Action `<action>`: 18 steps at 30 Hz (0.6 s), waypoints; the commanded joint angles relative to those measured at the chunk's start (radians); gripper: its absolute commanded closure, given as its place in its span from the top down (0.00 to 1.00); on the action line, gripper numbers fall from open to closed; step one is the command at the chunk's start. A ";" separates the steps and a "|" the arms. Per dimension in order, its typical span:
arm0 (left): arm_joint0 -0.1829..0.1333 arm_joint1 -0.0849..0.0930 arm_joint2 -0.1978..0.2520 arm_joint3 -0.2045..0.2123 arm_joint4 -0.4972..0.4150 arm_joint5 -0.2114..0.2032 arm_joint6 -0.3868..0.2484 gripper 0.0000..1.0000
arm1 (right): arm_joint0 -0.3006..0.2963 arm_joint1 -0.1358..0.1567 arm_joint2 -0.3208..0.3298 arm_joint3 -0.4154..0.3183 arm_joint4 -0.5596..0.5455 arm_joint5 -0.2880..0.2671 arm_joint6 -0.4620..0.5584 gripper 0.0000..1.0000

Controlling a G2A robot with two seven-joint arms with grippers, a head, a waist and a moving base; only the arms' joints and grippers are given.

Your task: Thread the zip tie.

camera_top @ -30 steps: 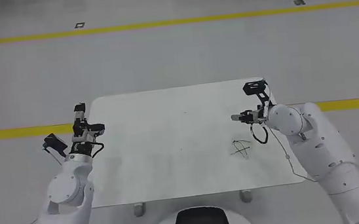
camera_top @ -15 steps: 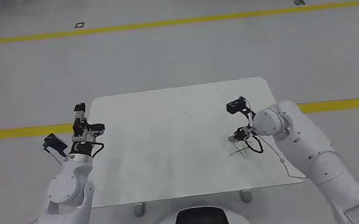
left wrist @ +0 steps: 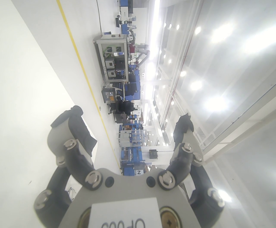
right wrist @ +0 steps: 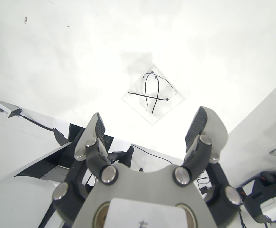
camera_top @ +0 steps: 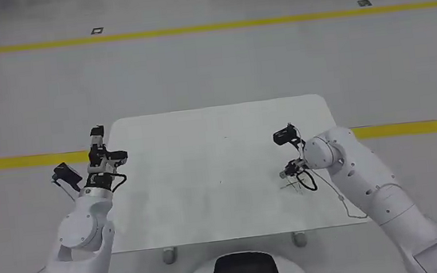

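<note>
Four thin black zip ties (right wrist: pixel 153 93) lie crossed over each other on a clear square sheet (right wrist: pixel 172 101) on the white table. In the top view the zip ties (camera_top: pixel 292 182) sit near the table's right front part. My right gripper (right wrist: pixel 148 118) hangs just above them, open, with nothing between its ribbed pads (right wrist: pixel 195 126). From above, the right gripper (camera_top: pixel 292 167) is right beside the ties. My left gripper (camera_top: pixel 96 139) is at the table's left edge, far from the ties. It is open and empty, and in its own view the left gripper (left wrist: pixel 129 116) points out at the room.
The white table (camera_top: pixel 207 178) is bare apart from the ties. Its front edge (right wrist: pixel 64 126) and its right corner are close to the right gripper. A yellow floor line (camera_top: pixel 207 28) runs behind the table.
My right arm has swung in from the table's right edge toward the middle and come down over the zip ties. The left arm has kept still.
</note>
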 commanded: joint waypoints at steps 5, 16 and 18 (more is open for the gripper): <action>0.000 0.000 0.000 0.000 0.000 0.000 0.000 1.00 | 0.022 -0.013 -0.041 0.033 -0.020 0.011 -0.029 1.00; 0.000 0.000 0.000 0.000 0.000 0.000 0.000 1.00 | 0.023 -0.023 -0.062 0.079 -0.019 0.022 -0.068 1.00; 0.000 0.000 0.000 0.000 0.000 0.000 0.000 1.00 | 0.030 -0.030 -0.074 0.092 -0.007 0.026 -0.075 1.00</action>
